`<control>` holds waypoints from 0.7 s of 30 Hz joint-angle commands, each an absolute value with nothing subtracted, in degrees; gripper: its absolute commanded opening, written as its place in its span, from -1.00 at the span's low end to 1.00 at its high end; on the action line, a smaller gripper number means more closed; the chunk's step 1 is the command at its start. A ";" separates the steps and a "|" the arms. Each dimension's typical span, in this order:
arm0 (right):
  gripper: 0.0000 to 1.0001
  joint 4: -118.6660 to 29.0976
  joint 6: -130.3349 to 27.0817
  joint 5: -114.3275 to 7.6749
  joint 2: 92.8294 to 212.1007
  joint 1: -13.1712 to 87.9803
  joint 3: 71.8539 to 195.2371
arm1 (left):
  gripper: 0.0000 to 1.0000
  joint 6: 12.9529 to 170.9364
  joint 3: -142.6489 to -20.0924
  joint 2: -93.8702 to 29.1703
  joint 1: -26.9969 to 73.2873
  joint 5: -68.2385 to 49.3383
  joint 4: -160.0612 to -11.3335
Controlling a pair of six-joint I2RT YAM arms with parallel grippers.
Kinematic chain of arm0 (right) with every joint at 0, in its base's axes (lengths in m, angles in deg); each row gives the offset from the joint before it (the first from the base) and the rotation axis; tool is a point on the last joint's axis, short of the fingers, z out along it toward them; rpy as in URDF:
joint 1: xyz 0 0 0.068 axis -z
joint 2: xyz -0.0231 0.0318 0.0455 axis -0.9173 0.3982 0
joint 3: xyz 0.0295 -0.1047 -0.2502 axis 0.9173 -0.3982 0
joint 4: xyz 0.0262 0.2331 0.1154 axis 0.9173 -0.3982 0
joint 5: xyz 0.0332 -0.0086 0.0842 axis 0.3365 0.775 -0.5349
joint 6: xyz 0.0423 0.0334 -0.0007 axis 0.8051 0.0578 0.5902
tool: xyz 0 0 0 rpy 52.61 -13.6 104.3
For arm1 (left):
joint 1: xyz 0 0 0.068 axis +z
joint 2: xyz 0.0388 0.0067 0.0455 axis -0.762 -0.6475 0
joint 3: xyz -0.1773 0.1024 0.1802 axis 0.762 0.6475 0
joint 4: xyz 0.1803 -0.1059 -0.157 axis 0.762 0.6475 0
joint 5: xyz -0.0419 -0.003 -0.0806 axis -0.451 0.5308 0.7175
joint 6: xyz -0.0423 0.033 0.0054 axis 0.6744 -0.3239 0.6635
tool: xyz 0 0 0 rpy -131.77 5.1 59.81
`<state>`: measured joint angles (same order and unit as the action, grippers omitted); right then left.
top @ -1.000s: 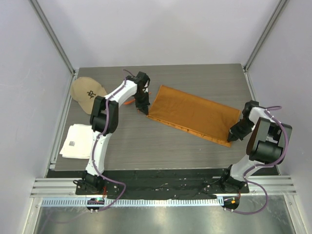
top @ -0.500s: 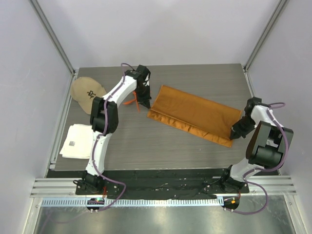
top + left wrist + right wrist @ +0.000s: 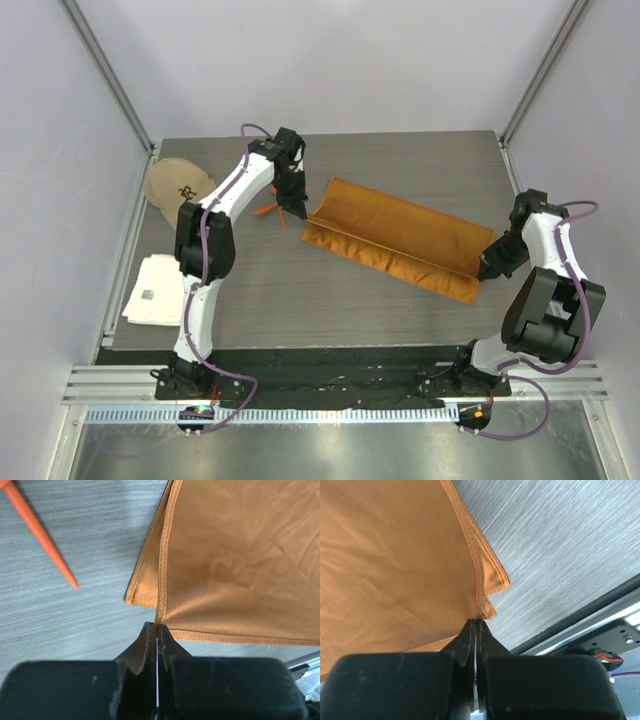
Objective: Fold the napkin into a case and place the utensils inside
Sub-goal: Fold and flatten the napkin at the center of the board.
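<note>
Napkin (image 3: 395, 238) spans between left gripper (image 3: 157, 626) and right gripper (image 3: 476, 621), corners pinched.

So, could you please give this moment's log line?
left hand: shut on napkin corner | right hand: shut on opposite corner | utensil: on table

Grey wood-grain table (image 3: 330, 290) (plain pale walls (image 3: 330, 60)).

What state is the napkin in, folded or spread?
Folded double: the napkin shows two layers, and the left gripper and right gripper pinch its raised upper layer's corners.
</note>
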<state>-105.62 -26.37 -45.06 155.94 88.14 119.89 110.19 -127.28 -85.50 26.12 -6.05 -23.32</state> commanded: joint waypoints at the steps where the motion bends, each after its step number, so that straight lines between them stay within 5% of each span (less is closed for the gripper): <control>1: -0.98 -106.95 -27.50 -42.61 153.56 88.50 119.35 | -1.00 109.81 -125.05 -81.13 26.79 -9.45 -22.86; 21: -0.98 -97.54 -27.24 -43.84 159.89 88.42 112.14 | -1.00 108.67 -124.52 -88.52 26.79 -10.94 -24.97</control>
<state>-99.43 -26.41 -46.50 159.59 88.14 113.35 109.99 -123.92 -88.38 26.12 -7.25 -24.18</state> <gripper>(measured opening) 0.016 0.021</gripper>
